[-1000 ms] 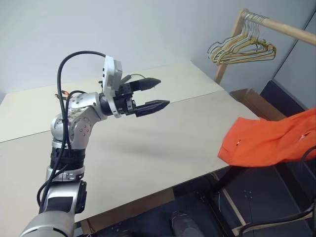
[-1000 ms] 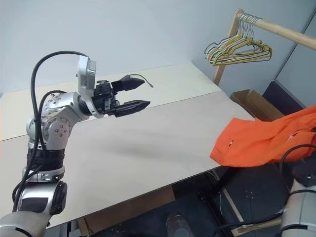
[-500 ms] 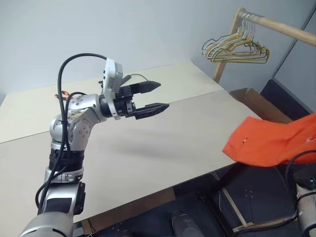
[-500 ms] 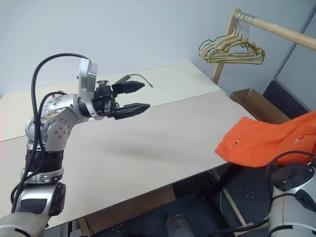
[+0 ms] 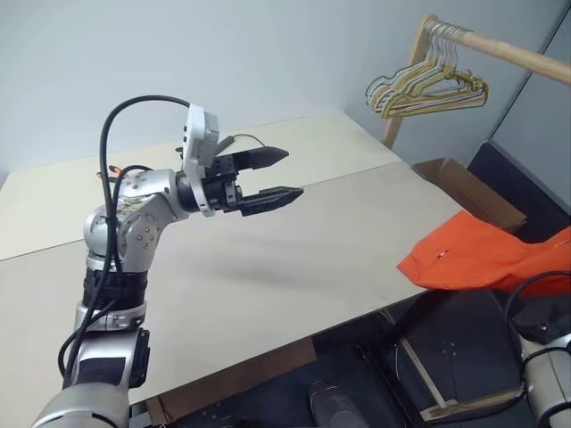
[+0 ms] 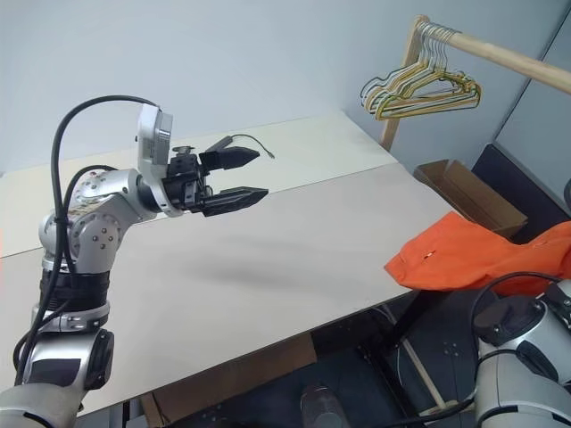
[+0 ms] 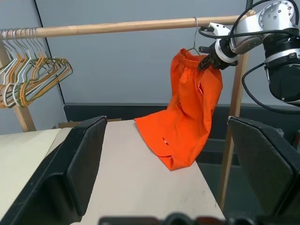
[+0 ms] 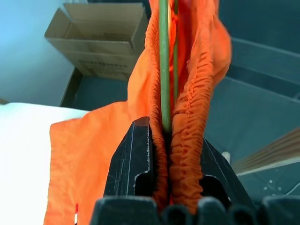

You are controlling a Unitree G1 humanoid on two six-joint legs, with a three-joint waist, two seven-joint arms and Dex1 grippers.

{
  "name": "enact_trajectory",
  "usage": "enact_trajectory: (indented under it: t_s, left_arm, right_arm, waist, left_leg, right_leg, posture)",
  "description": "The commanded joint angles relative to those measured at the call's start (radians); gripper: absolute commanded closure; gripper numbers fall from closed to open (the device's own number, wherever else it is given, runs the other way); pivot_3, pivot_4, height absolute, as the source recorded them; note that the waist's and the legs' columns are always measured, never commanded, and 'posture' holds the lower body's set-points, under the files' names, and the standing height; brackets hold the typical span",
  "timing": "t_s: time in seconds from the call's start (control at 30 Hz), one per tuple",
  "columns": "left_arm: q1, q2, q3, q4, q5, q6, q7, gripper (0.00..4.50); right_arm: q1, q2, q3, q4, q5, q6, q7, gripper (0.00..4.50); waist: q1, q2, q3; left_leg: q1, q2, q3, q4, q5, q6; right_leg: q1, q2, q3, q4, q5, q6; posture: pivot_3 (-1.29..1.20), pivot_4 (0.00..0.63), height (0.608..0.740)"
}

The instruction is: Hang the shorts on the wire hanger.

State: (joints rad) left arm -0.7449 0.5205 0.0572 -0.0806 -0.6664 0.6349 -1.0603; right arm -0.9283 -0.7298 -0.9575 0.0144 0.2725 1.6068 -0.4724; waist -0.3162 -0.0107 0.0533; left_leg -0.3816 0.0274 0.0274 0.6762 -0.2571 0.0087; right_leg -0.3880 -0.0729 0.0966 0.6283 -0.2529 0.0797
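Presently we log one left gripper [image 5: 272, 174] raised over the table [image 5: 294, 250], its two black fingers [image 5: 268, 157] spread wide with nothing between them; in the left wrist view both fingers frame the far scene, well apart from the task's things. Across the table's top runs one seam, and beyond the left gripper a thin black cable [image 6: 254, 143] lies on the far panel.

Further right, one bunch of hangers [image 5: 426, 85] hangs from the wooden rail [image 5: 500, 49] near its upright post; we cannot count the individual wires in it. One cardboard box [image 5: 468, 192] sits on the floor below the rail.

At the right edge we see one pair of orange shorts [image 7: 190, 115]. Its lower end drapes onto the table's right corner, while the gathered waistband is lifted up near the rail. The right gripper [image 7: 205, 61] is clamped on that waistband: in the right wrist view the elastic hem is bunched between its two black fingers [image 8: 136, 159], and one thin wire hanger [image 8: 163, 61] runs straight up out of the same pinch, touching the fabric. In the left wrist view the hanger's hook rises from the waistband up to the rail; whether it rests on the rail we cannot tell.
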Motion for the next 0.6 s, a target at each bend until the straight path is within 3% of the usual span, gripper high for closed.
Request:
enact_trajectory:
  t_s: [0.03,0.13,0.23,0.33,0.6]
  left_arm:
    - [-0.008,0.014,0.009,-0.034,-0.012,-0.004,-0.001,0.00]
    - [-0.009,0.017,0.008,-0.032,-0.014,-0.004,-0.003,0.00]
    - [-0.010,0.025,0.007,-0.031,-0.016,-0.002,-0.012,0.00]
    - [-0.010,0.033,0.006,-0.027,-0.014,-0.002,-0.020,0.00]
    - [-0.007,0.034,0.004,-0.025,-0.016,0.001,-0.021,0.00]
  right_arm:
    - [0.001,-0.008,0.045,-0.076,-0.036,0.008,0.034,3.46]
    - [-0.012,0.012,0.040,-0.084,-0.070,0.008,0.045,3.46]
    - [-0.100,0.077,-0.087,-0.036,-0.068,0.008,0.038,3.46]
    - [-0.103,0.101,-0.087,-0.033,-0.052,0.008,0.040,3.46]
    - [-0.051,-0.002,-0.052,0.059,-0.031,0.008,0.082,3.46]
  waist:
    - [0.000,0.001,0.000]
    - [-0.001,0.001,0.000]
    - [-0.004,0.001,-0.001]
    - [-0.003,0.001,-0.001]
    - [-0.001,0.001,-0.001]
  left_leg:
    - [0.000,0.000,0.000,0.000,0.000,0.000]
    - [0.000,0.000,0.000,0.000,0.000,0.000]
    - [0.001,0.000,0.000,0.000,0.000,0.000]
    - [0.001,0.000,0.000,0.000,0.000,0.000]
    - [-0.001,-0.002,0.000,0.000,0.000,0.000]
  right_leg:
    - [0.000,0.000,0.000,0.000,0.000,0.000]
    - [0.000,0.000,0.000,0.000,0.000,0.000]
    - [0.000,0.000,0.001,0.001,0.000,0.000]
    - [0.000,0.000,0.000,0.001,0.001,0.000]
    - [-0.001,-0.001,0.000,-0.001,0.004,-0.005]
  posture:
    - [-0.28,0.018,0.740]
    - [-0.28,0.015,0.740]
    - [-0.28,0.012,0.740]
    - [-0.28,0.013,0.740]
    - [-0.29,0.023,0.740]
